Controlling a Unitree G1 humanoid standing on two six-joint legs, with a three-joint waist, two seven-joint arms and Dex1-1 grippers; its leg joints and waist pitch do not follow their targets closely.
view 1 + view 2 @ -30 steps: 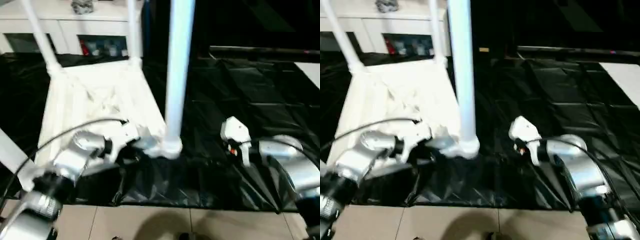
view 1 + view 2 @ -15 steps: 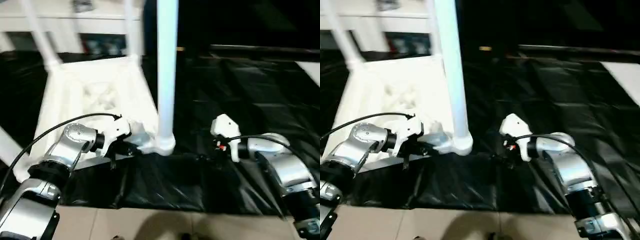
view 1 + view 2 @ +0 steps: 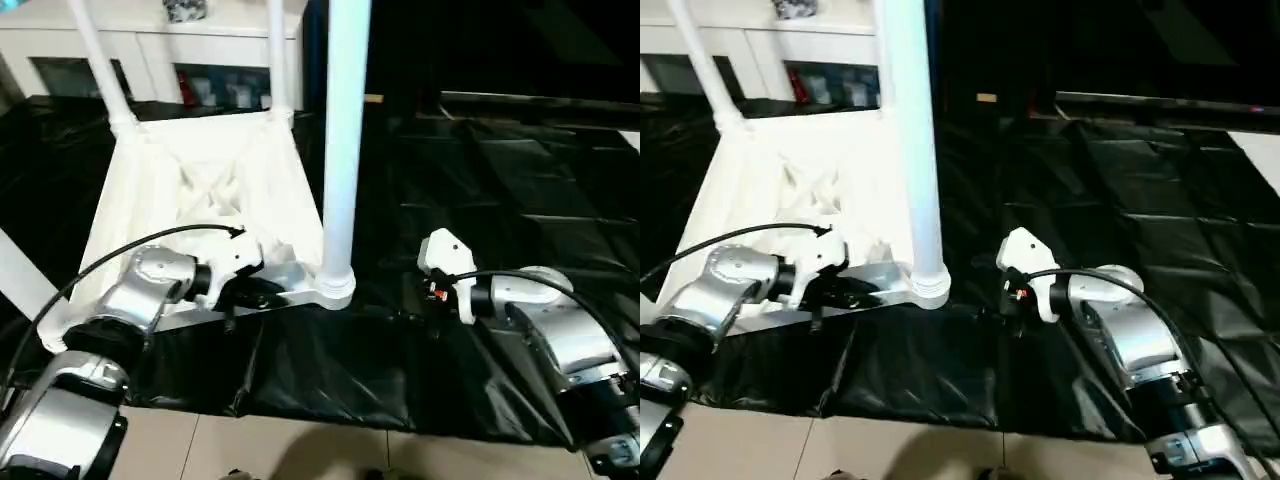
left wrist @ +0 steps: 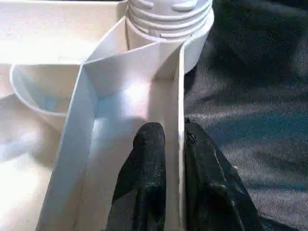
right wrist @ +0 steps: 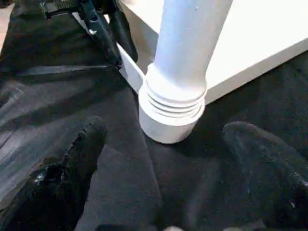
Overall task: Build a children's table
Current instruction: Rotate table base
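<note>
Lying underside-up, tabletop (image 3: 200,190), near leg (image 3: 340,150) standing upright

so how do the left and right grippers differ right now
The left gripper has its fingers close together, straddling the tabletop's thin edge wall near the corner socket; the right gripper stands wide open, holding nothing. The left touches the tabletop; the right hovers over the black sheet, facing the near leg. Both have black fingers.
</note>
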